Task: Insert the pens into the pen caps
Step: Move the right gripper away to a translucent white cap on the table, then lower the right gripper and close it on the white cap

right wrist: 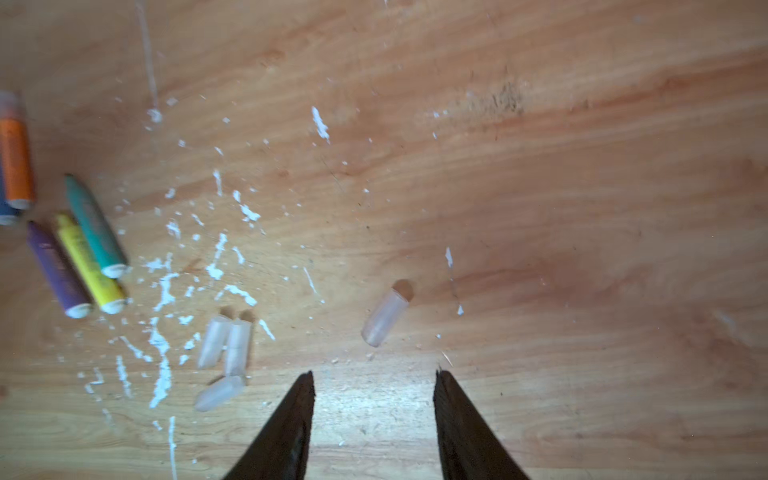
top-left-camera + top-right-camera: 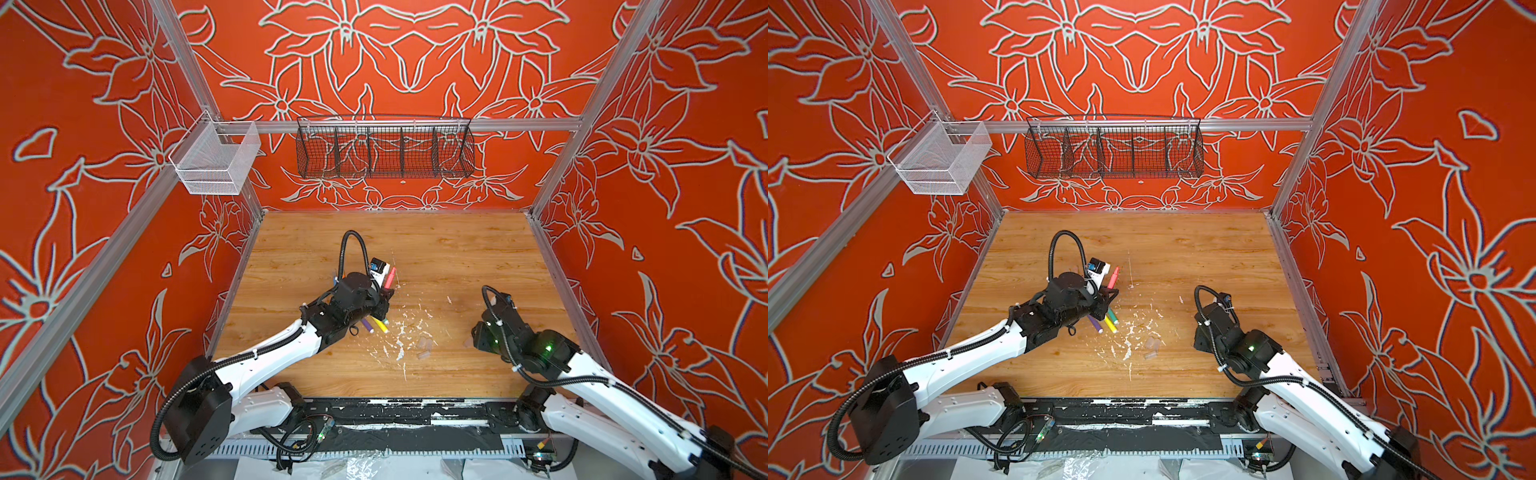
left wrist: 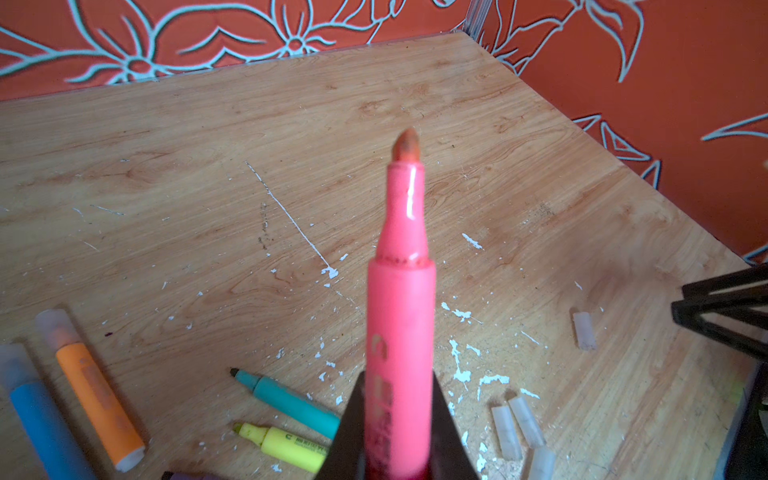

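My left gripper [image 3: 399, 382] is shut on a pink pen [image 3: 401, 316] and holds it above the wooden table, bare tip pointing away; the pink pen [image 2: 390, 278] shows in both top views. Green [image 3: 291, 401] and yellow [image 3: 286, 446] pens lie uncapped on the table, next to a purple pen [image 1: 58, 270]. Orange [image 3: 97, 395] and blue [image 3: 37, 415] pens lie beside them with translucent caps on. My right gripper [image 1: 374, 374] is open and empty, just short of a lone pen cap [image 1: 386, 318]. Three more pen caps [image 1: 226, 345] lie close together to one side.
White paint flecks [image 2: 399, 332] are scattered over the table [image 2: 457, 249] between the arms. A black wire basket [image 2: 384, 149] hangs on the back rail and a white mesh basket [image 2: 216, 160] on the left side rail. Orange patterned walls close in three sides.
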### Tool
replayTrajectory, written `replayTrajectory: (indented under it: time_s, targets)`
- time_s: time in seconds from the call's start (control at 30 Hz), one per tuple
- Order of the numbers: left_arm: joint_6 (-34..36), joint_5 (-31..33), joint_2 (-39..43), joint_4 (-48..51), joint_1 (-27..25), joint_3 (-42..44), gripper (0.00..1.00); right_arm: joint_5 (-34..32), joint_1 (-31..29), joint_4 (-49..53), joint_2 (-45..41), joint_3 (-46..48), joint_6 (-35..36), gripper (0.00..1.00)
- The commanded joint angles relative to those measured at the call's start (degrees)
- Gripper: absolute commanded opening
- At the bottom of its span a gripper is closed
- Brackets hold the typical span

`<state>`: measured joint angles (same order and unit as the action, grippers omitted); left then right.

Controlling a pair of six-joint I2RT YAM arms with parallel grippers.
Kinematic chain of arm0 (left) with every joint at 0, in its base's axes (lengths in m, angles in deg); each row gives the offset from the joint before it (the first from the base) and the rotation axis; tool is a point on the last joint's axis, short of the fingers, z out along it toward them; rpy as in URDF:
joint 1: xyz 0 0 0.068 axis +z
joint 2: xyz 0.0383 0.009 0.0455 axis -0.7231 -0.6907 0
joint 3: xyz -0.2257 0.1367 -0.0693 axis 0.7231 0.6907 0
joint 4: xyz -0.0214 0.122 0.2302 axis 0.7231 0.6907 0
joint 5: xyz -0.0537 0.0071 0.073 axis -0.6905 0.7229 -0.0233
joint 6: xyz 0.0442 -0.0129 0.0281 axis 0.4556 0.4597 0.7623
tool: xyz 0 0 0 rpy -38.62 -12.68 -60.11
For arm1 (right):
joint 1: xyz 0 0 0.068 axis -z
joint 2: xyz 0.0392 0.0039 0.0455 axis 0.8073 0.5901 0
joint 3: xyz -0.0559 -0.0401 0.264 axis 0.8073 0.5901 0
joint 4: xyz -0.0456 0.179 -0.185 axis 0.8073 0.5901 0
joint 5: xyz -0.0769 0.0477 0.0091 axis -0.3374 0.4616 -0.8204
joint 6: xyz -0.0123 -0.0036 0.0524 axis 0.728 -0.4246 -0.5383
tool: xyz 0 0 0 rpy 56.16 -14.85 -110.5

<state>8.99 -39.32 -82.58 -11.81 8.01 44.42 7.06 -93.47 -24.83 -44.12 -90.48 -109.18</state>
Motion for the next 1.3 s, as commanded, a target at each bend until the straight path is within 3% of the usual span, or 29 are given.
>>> replayTrajectory:
  time_s: [0.0, 0.17, 0.4, 0.67, 1.07, 1.27]
  targets:
    - [-0.06, 1.29, 1.74, -2.25, 0.16, 0.94, 0.0, -0.65, -0.44, 1.63, 1.91, 0.13, -2.45, 0.48]
    - [-0.67, 1.68, 1.13, -3.49, 0.16, 0.98, 0.0, -3.4, -0.35, -0.27, 2.67, 2.23, -3.48, 0.47]
    - [-1.24, 1.2, 0.72, -3.7, 0.16, 0.87, 0.0, -1.78, -0.35, -8.56, 9.56, 4.88, -2.96, 0.43]
    - [-1.68, 0.17, 0.95, -3.82, 0.16, 0.98, 0.0, 0.31, -0.37, -14.99, 14.06, 5.33, -2.06, 0.47]
    - [-1.18, -0.55, 1.86, -3.37, 0.16, 0.94, 0.0, -2.04, -0.35, -15.78, 22.71, 4.36, -3.38, 0.48]
    - [-0.81, 0.21, 2.75, -3.1, 0.17, 1.09, 0.0, -2.6, -0.31, -14.84, 23.36, 4.45, -3.21, 0.38]
